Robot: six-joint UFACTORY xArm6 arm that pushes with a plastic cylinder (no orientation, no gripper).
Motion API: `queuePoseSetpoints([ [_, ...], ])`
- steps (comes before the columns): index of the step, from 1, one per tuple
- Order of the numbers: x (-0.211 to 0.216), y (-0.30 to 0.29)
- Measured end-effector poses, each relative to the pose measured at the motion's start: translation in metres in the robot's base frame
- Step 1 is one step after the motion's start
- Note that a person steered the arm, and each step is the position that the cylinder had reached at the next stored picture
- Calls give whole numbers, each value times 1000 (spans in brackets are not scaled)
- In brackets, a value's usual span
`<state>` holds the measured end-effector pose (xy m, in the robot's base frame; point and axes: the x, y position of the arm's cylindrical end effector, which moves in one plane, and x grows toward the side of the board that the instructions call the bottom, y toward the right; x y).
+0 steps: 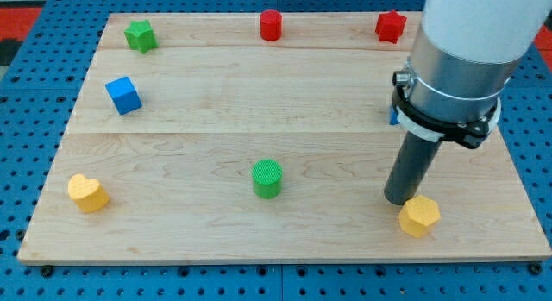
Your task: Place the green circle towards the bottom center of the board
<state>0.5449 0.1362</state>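
Camera view, single frame: wooden board (285, 85) on a blue pegboard surface, seen from its bottom edge. I carry no jaws, only a straight dark rod, so nothing is clamped or held; contact is by pushing alone. My tip (399, 200) rests near the view's bottom right, just beside and apparently touching the upper-left edge of the yellow hexagon (420, 216).

Task object: the green circle (267, 178), a ribbed upright cylinder, stands a little below the board's middle row and close to the centre line from left to right. It is well apart from my tip, to the tip's left, with bare wood between them.

Other blocks: a green star (140, 35) at the top left, a red cylinder (271, 25) at the top centre, a red star-like block (391, 27) at the top right, a blue cube (124, 95) at the left, a yellow heart (88, 193) at the bottom left. A sliver of a blue block (392, 116) shows behind my arm; its shape cannot be made out.

Step in hand, as I judge it: approach, since the circle is not yet touched. The circle already lies near its goal, so little travel remains. The next move calls for bringing the tip round to the circle's upper side without dragging the hexagon, then a short push toward the view's bottom, stopping short of the board's edge.
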Motion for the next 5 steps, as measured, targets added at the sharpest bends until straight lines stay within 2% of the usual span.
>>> queuePoseSetpoints([
  [1,-29,-5],
  [2,-50,51],
  [4,-92,-72],
  [5,-103,-104],
])
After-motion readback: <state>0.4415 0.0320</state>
